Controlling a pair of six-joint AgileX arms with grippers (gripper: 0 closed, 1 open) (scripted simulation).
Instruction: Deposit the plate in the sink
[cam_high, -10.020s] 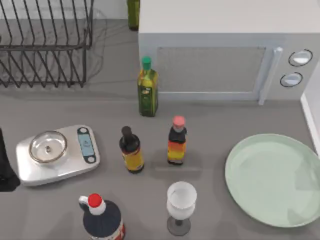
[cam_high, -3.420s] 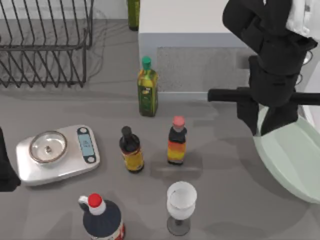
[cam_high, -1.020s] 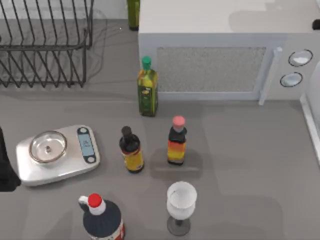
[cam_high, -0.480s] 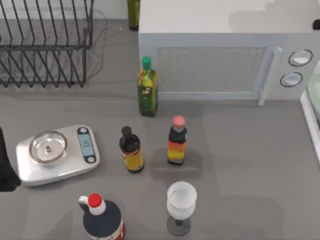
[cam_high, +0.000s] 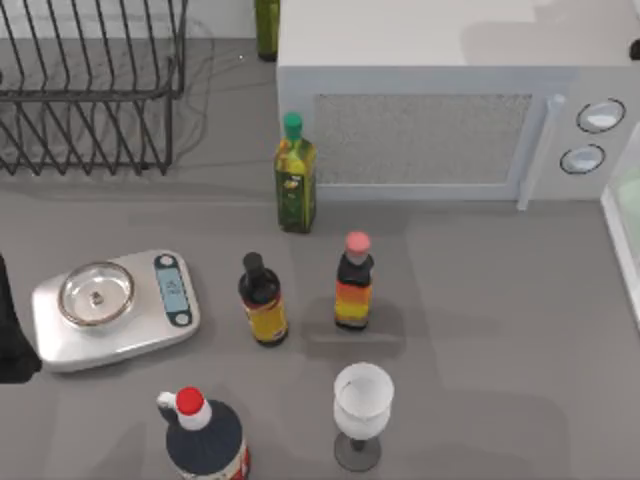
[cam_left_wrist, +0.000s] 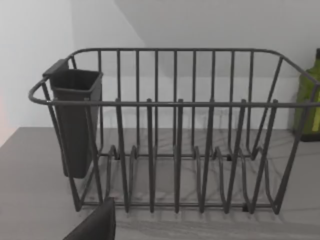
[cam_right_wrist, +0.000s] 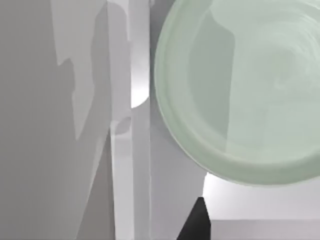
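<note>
so the plate (cam_right_wrist: 240, 90) sits past the sink (cam_right_wrist: 140, 165) rim in the right wrist view, and the top view has a sliver of mint at about 3 o'clock beside the microwave (cam_high: 430, 120). Can't tell what the right gripper is doing with its fingers. Left arm parked at 9 o'clock, facing the dish rack (cam_left_wrist: 175, 135), fingers can't tell either

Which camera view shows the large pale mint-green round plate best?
The right wrist view: most of the large pale mint-green round plate shows beside a straight white rim. The top view catches a green sliver at its right edge.
</note>
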